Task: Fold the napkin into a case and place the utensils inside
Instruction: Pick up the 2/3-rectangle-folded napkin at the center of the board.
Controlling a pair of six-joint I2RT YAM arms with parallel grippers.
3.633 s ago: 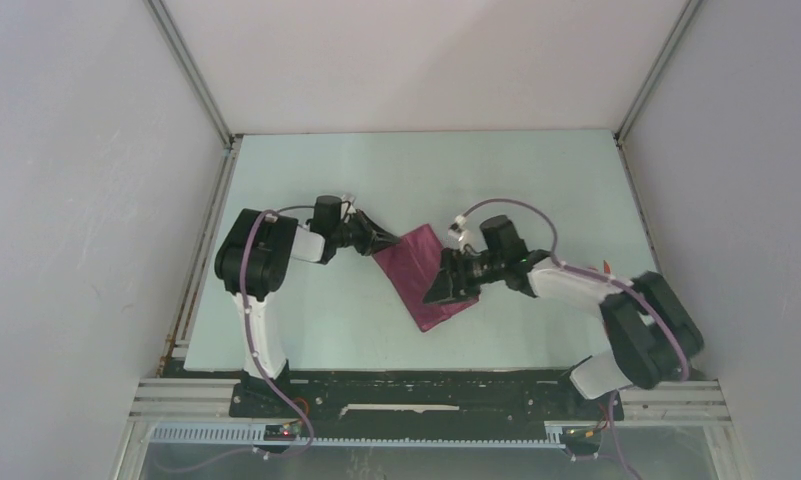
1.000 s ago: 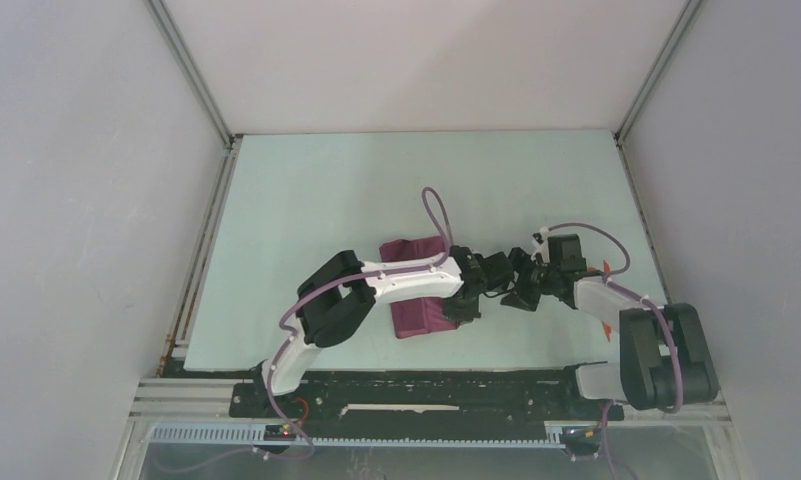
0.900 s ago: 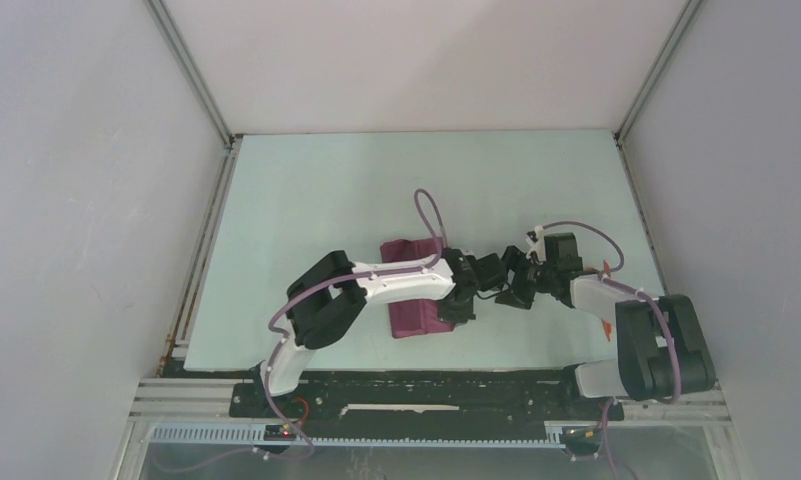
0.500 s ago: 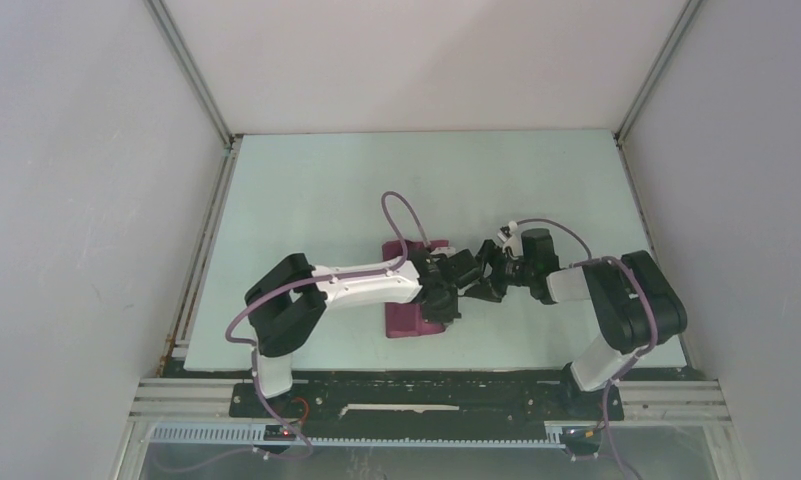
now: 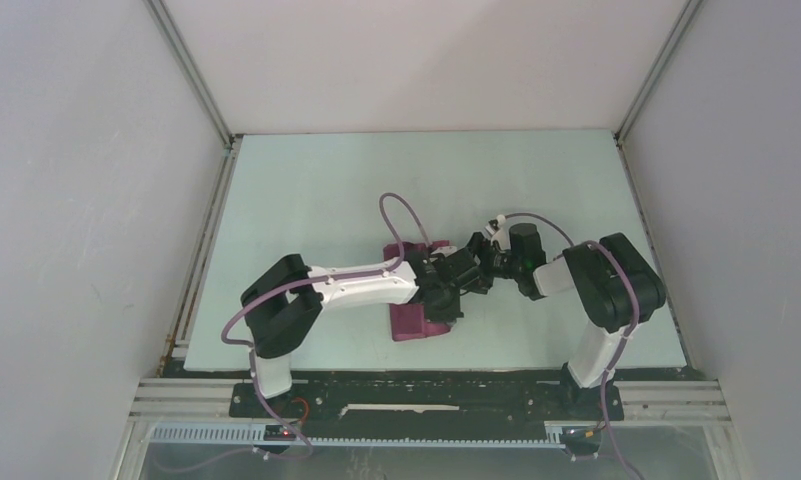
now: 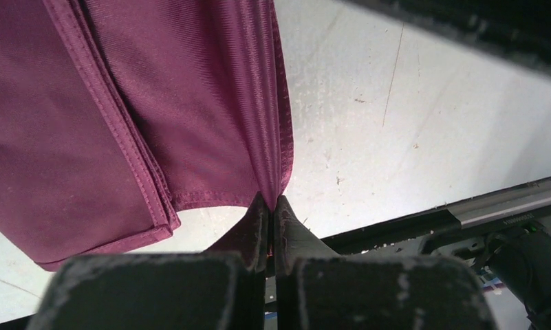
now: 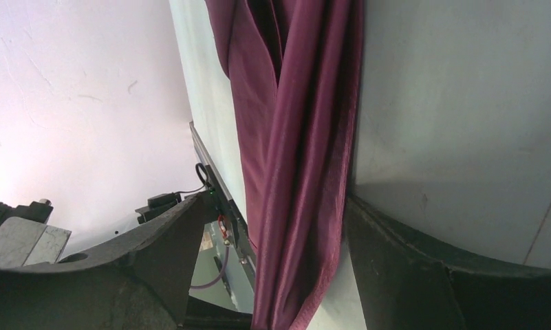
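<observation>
The maroon napkin (image 5: 413,325) lies folded in layers on the table, partly under my left arm. My left gripper (image 5: 454,296) is shut on the napkin's hemmed edge at its right side. In the left wrist view the jaws (image 6: 271,206) pinch a fold of the cloth (image 6: 155,103). My right gripper (image 5: 475,264) is just beside it, open. In the right wrist view its two fingers (image 7: 276,203) stand wide apart with a hanging fold of the napkin (image 7: 300,137) between them. The orange utensils are out of view.
The pale green table (image 5: 326,190) is walled by white panels on three sides. A black rail (image 5: 426,390) runs along the near edge, carrying both arm bases. The right arm's elbow (image 5: 616,280) is folded back near the right side.
Both grippers have moved left together. The right gripper has closed in on the left one at the napkin's right edge. The napkin shifted a little left and bunched up.
</observation>
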